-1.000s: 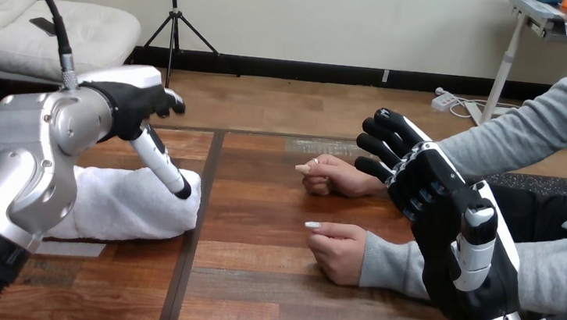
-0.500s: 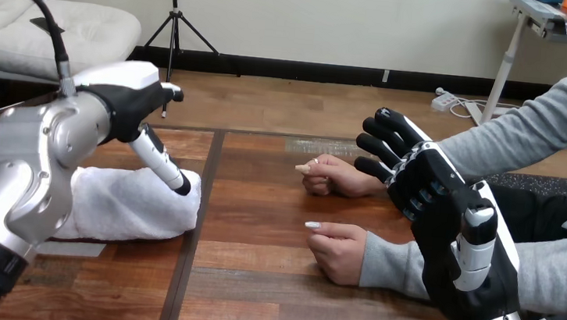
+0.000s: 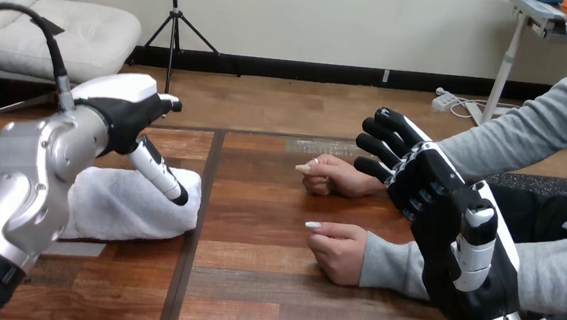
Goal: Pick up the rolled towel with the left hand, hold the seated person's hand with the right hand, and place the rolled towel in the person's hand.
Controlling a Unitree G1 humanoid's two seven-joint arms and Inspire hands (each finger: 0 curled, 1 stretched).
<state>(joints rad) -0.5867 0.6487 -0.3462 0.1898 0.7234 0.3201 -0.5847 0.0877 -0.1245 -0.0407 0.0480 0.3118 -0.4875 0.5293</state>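
Picking up the rolled towel (image 3: 123, 206) looks to be the step in hand, not yet done. The towel lies on the table (image 3: 253, 282) at the near left. The left hand (image 3: 124, 109) hangs over its right end, one straight finger (image 3: 160, 170) reaching down with its tip on the cloth, nothing closed round it. The next move calls for curling the fingers about the roll. The right hand (image 3: 437, 198) hovers with fingers spread apart, holding nothing, just right of the person's far hand (image 3: 334, 177), a loose fist on the table.
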